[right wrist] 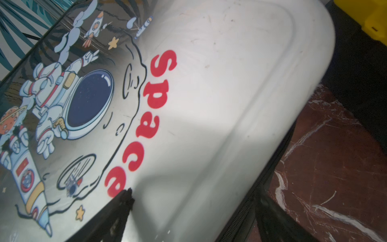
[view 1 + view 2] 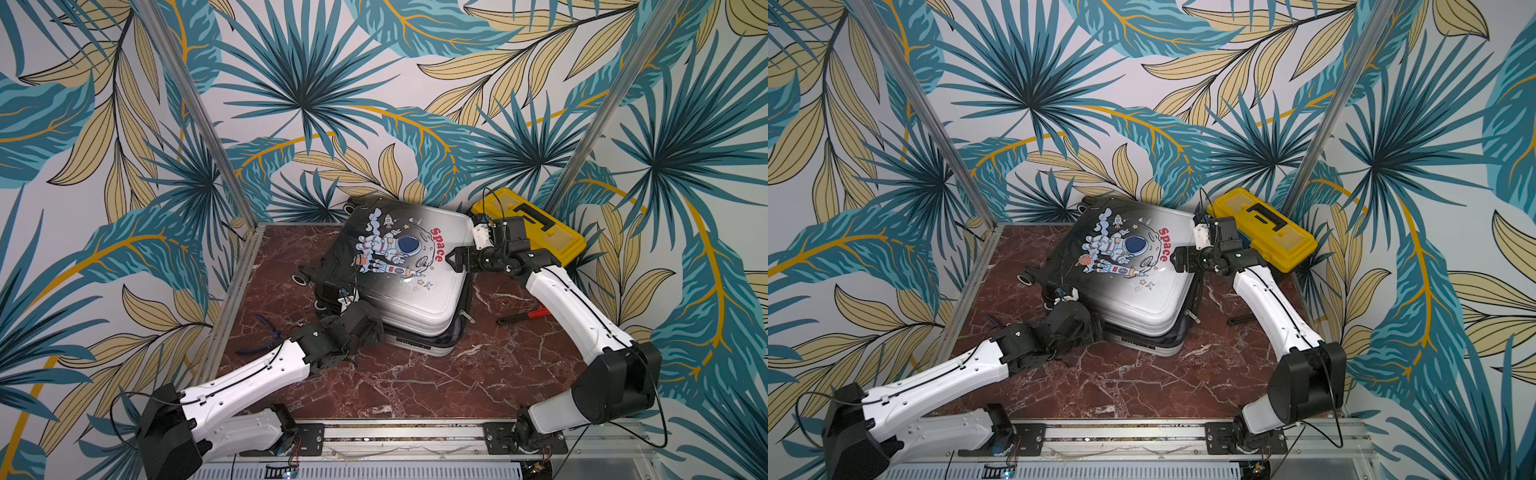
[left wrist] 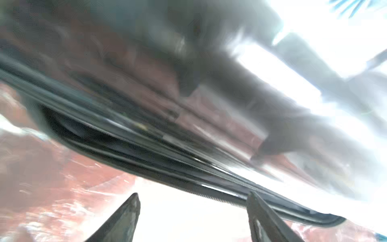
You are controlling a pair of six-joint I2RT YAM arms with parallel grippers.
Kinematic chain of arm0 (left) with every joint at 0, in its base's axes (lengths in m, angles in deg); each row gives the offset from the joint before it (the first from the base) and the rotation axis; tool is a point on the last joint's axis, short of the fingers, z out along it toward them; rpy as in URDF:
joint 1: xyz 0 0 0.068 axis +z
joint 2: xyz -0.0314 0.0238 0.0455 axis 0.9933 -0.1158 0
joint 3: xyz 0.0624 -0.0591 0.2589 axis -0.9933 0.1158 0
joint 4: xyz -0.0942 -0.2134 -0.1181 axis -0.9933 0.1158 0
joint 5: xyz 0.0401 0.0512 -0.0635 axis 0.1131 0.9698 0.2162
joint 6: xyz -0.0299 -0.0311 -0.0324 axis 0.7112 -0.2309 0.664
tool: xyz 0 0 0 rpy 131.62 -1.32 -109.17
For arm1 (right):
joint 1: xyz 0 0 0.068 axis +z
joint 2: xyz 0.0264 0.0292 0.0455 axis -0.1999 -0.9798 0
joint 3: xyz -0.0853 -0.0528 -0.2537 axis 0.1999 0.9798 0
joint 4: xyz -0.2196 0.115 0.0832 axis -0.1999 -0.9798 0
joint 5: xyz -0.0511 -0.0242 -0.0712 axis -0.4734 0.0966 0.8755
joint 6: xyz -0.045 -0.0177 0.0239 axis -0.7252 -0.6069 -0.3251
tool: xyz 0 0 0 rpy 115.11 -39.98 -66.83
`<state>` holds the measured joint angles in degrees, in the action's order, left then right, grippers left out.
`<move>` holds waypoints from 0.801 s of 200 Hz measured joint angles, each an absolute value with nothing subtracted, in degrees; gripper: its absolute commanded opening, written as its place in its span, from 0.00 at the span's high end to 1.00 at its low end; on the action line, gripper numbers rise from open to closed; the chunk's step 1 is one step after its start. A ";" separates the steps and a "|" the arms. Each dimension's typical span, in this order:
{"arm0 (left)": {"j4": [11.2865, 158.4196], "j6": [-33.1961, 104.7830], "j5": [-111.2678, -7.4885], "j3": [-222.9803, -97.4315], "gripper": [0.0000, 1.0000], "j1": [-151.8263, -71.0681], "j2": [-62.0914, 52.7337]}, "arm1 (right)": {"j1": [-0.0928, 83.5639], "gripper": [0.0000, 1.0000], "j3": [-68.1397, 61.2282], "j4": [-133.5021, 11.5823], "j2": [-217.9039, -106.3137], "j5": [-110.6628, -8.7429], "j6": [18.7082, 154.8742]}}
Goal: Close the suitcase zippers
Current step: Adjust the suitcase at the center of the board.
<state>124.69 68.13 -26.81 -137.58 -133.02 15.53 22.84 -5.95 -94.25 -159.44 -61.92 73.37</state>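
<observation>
Leaf-papered walls, marble bench: suitcase, yellow toolbox beside it, blue pliers apart. Left gripper spread at the zippers; right gripper spread likewise.

The only word I can read is "Space", in fat red letters on the pale part of the suitcase shell, just beside the cartoon astronaut. My right wrist view shows it large and running sideways. In both top views the same word sits small on the lid. The cartoon rocket carries a small red flag patch with a round badge just beside it, and any lettering on them is too small for me to read. A narrow strip on the suitcase's near edge may hold lettering, but I cannot make it out. My left wrist view is too blurred to read.
</observation>
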 measured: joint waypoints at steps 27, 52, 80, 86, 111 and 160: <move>129.31 50.89 -23.86 -141.62 0.17 -132.14 20.80 | 22.21 0.08 -5.97 -96.98 -156.31 -64.87 69.13; 133.57 32.77 -23.29 -147.44 0.18 -128.32 24.67 | 22.21 0.09 -5.97 -99.17 -153.78 -69.68 66.05; 138.07 14.63 -24.25 -152.90 0.20 -120.25 25.08 | 22.23 0.09 -5.16 -99.97 -151.85 -75.58 64.15; 139.23 11.55 -24.78 -153.86 0.20 -118.24 24.51 | 22.23 0.09 -4.63 -100.06 -151.35 -76.74 63.76; 142.64 -0.43 -28.63 -157.21 0.20 -109.37 20.73 | 22.23 0.09 -2.40 -101.09 -149.27 -79.91 63.04; 145.52 -16.54 -33.04 -161.14 0.14 -99.34 11.73 | 22.23 0.09 5.70 -102.60 -142.04 -77.68 64.46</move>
<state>145.52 -16.54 -33.04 -161.14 -99.34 11.73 22.23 5.70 -102.60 -142.04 -77.68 64.46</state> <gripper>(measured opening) 0.822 0.912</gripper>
